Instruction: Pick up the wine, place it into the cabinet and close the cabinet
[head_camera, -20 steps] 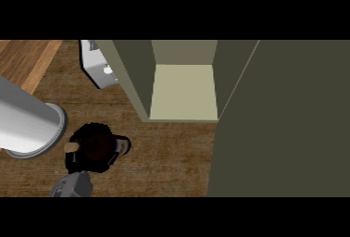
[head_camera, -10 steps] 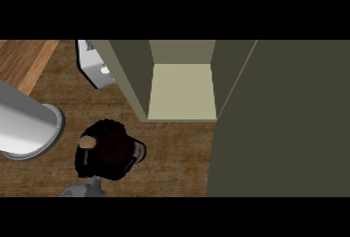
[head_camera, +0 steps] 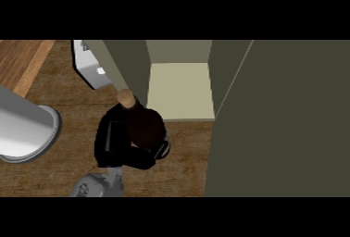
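While in fingers (head_camera: 109,139), wine (head_camera: 145,127) beside cabinet (head_camera: 130,65)

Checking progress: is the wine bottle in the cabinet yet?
Out. The dark wine bottle is held by the black hand over the wooden counter, in front of the olive cabinet's pale shelf.

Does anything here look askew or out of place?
The wine bottle, held by the hand, is tilted, not upright. Its cork end points at the cabinet's left wall, not at the open shelf beside it. Nothing looks spilled or damaged.
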`<move>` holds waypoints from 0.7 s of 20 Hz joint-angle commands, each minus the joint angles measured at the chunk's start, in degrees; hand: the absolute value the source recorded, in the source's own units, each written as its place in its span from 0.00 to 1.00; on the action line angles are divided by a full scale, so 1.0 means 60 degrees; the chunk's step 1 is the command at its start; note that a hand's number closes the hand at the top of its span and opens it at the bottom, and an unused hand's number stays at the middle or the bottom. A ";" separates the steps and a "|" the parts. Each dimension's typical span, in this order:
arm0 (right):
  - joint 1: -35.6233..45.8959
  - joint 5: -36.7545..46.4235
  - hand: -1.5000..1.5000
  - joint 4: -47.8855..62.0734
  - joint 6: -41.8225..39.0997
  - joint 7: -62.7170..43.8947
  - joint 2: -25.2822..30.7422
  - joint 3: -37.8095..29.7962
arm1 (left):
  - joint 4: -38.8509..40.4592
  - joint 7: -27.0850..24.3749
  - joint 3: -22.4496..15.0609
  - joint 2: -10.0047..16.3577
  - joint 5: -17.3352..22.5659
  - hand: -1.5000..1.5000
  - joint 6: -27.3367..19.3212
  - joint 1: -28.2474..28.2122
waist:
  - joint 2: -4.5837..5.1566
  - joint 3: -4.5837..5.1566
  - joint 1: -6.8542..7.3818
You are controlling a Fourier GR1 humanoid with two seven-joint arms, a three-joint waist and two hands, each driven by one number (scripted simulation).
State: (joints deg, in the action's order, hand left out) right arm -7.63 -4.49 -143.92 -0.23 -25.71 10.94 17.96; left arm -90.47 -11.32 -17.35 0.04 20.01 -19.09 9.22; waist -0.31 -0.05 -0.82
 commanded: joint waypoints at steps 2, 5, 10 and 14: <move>-0.0721 -0.0931 0.00 -0.1559 -0.0232 -0.0313 0.0117 -0.0298 | 0.0116 0.0836 -0.0469 -0.0006 0.0093 1.00 -0.1660 0.1330 | 0.0027 0.0000 -0.0026; -0.0830 -0.0693 0.00 -0.2090 -0.0128 -0.0621 0.0076 -0.0062 | 0.0796 0.1249 -0.0224 -0.0006 0.0257 1.00 -0.1810 0.2051 | 0.0028 0.0006 -0.0079; -0.0693 -0.1129 0.00 -0.1925 -0.0338 -0.0718 0.0104 -0.0445 | 0.2281 0.0552 -0.0610 -0.0006 0.0341 1.00 -0.2386 0.2773 | 0.0048 0.0008 -0.0081; -0.0974 -0.1612 0.00 -0.1869 -0.0732 -0.0287 0.0216 -0.0895 | 0.3162 -0.0225 -0.0746 -0.0006 0.0767 1.00 -0.2501 0.2963 | 0.0059 0.0005 -0.0119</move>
State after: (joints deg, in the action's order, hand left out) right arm -9.90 -5.26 -143.82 -3.19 -23.82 10.50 15.88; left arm -76.48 -10.95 -22.27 0.01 23.16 -33.68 23.94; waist 0.00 0.00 -1.36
